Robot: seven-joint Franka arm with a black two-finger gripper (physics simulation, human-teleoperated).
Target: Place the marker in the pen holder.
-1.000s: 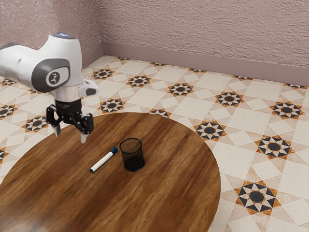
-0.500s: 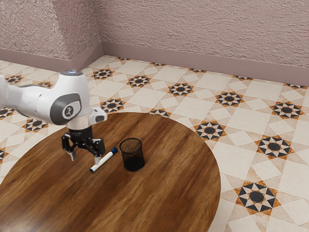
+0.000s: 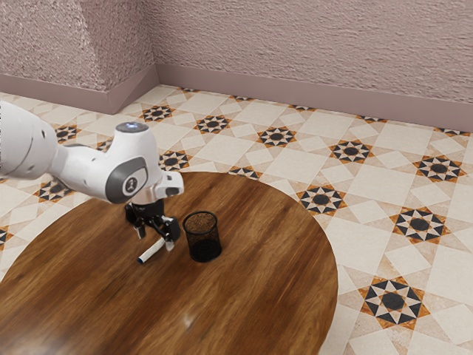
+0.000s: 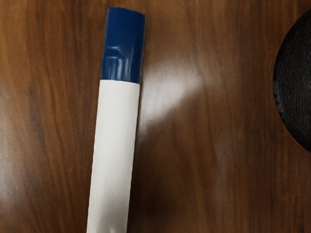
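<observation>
wooden table; marker slants lengthwise, blue end pointing past pen holder; fingers apart.

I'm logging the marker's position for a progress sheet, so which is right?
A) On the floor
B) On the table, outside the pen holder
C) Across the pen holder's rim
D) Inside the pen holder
B: the marker lies on the wooden table, beside the upright pen holder.

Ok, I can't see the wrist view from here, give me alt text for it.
A white marker with a blue cap lies on a brown wooden table. Beside it, across a gap, is part of the black pen holder.
</observation>
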